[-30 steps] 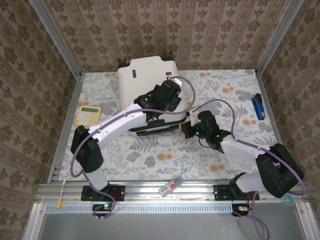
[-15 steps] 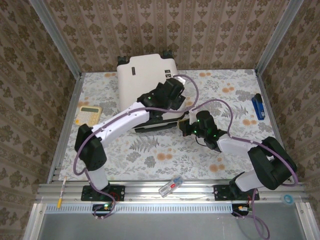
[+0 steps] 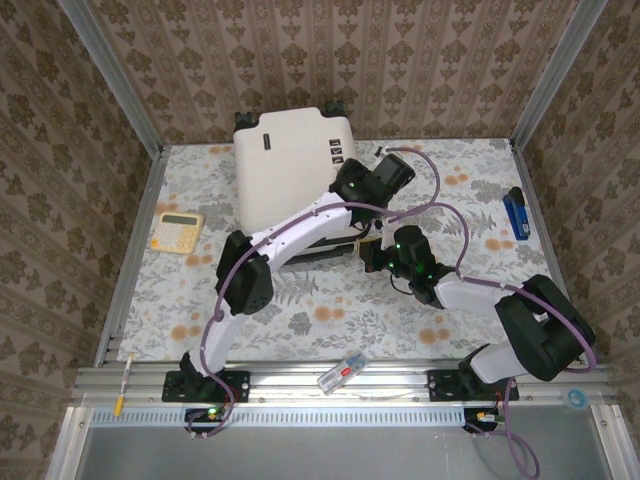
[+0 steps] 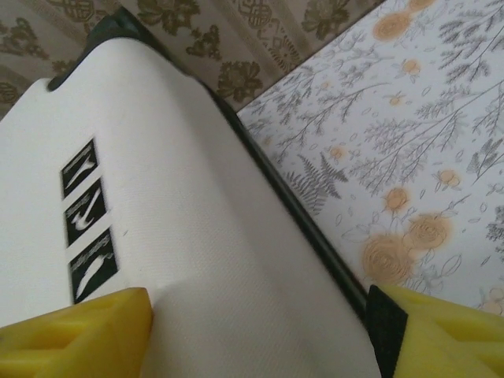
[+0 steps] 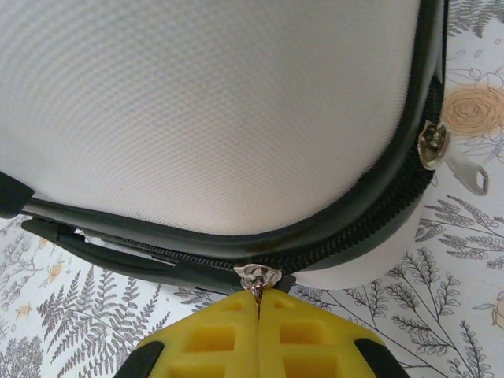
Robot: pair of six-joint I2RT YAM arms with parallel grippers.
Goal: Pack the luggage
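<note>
Floral tablecloth (image 3: 300, 300) carries the white luggage (image 3: 285, 175) at upper centre of the overhead view, its near edge partly hidden under the left arm. Left gripper (image 4: 256, 319), fingers apart and cut off at the wrist frame's bottom corners, straddles the shell's black rim. Right gripper (image 5: 258, 311) is clamped on the zipper pull (image 5: 257, 277).
</note>
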